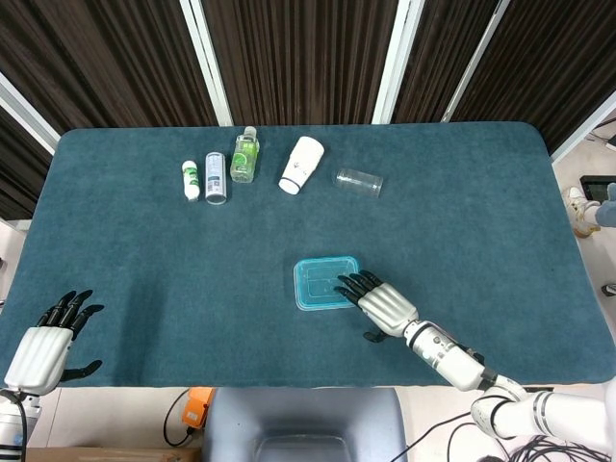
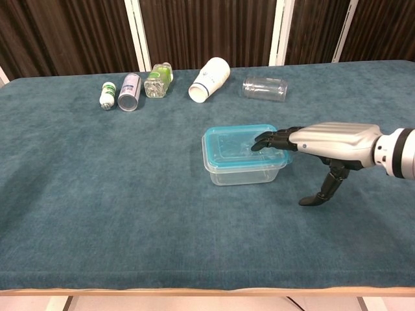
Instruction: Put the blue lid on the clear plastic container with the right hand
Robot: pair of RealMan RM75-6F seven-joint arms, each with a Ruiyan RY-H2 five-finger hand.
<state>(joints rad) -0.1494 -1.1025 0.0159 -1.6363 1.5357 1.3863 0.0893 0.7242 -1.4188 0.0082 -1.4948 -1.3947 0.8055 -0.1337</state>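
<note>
The blue lid (image 1: 322, 279) lies on top of the clear plastic container (image 2: 243, 173) near the middle of the table. My right hand (image 1: 385, 306) reaches in from the right, palm down. Its dark fingertips (image 2: 267, 138) rest on the lid's right part, and its thumb hangs down beside the container without touching it. The fingers are stretched out and hold nothing. My left hand (image 1: 43, 346) lies at the table's front left corner with its fingers spread and empty; only the head view shows it.
Along the far side lie a small white bottle (image 1: 191, 179), a silver can (image 1: 215, 177), a green bottle (image 1: 244, 155), a white paper cup (image 1: 302, 165) and a clear plastic cup (image 1: 358, 181). The table's front edge (image 2: 207, 290) runs close below my right forearm.
</note>
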